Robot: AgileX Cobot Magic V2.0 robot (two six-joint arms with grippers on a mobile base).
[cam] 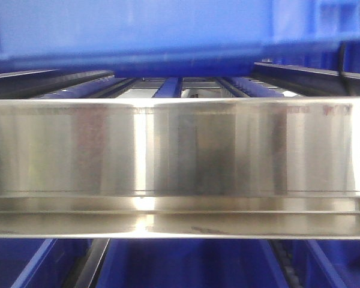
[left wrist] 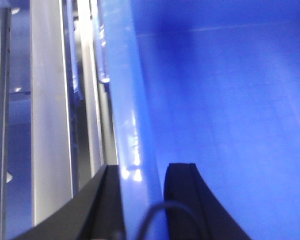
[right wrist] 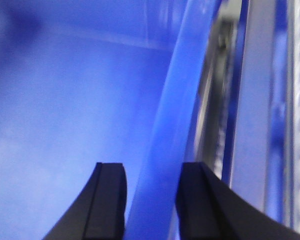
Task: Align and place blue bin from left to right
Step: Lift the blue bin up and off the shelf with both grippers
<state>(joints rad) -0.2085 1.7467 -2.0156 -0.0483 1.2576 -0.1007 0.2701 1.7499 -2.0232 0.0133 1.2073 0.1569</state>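
The blue bin fills the top of the front view, its underside hanging just above the shelf's roller tracks. In the left wrist view my left gripper is shut on the bin's left rim, one black finger outside the wall and one inside against the smooth blue interior. In the right wrist view my right gripper is shut on the right rim in the same way, with the bin's inside to its left. Neither gripper shows in the front view.
A wide polished steel beam crosses the front view right below the bin. Blue surfaces and dark rails lie on a lower level. Metal frame rails run close beside the bin's left wall. More rails run along its right.
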